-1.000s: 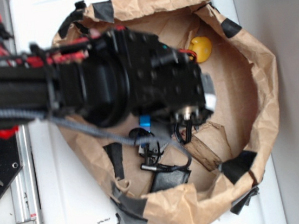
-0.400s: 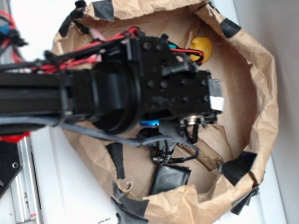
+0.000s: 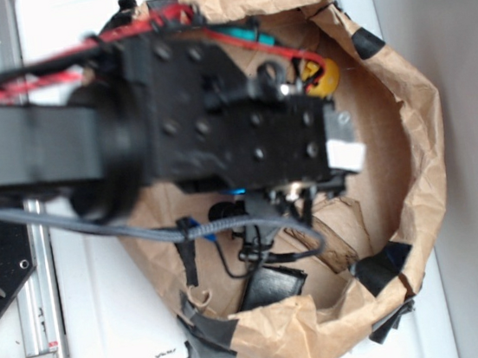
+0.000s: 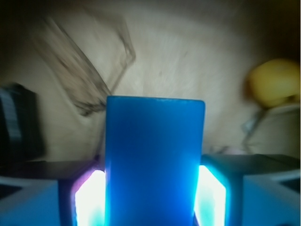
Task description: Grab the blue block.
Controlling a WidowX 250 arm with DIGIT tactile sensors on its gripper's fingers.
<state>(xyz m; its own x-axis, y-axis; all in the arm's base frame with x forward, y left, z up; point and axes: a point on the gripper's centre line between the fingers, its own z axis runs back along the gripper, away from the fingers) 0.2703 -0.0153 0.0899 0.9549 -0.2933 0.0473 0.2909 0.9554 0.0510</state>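
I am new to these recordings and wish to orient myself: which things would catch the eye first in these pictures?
In the wrist view, the blue block fills the centre, standing between the two glowing fingers of the gripper. A blurred yellow object lies at the upper right. In the exterior view, the black arm covers part of a crumpled brown paper enclosure patched with black tape.

Bright even daylight outside, my arm [image 3: 130, 140] blurred and soft, wrist view dim and murky, dark corners, blue block [image 4: 153, 160] sharp-edged, white glare glowing beside it on my gripper [image 4: 150, 197]
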